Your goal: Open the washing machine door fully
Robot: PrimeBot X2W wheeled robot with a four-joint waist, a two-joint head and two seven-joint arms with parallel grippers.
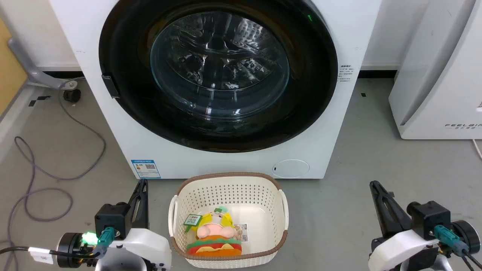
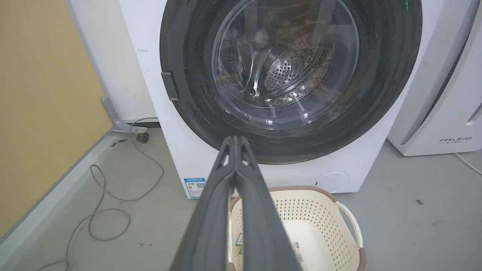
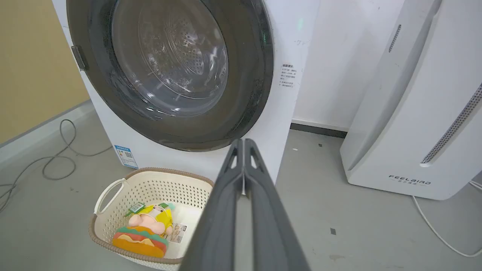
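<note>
Head view: washing machine door shut flush on machine front, ahead of and above both tools. Left tool and right tool low on either side of laundry basket, touching nothing.

Left wrist view: left tool, 2 fingers pressed together, empty, pointing at door's lower rim. Small dark tab on door edge lies up-left of tips, so left arm judged nearer it.

Right wrist view: right tool likewise together, empty; door up-left, well apart.
</note>
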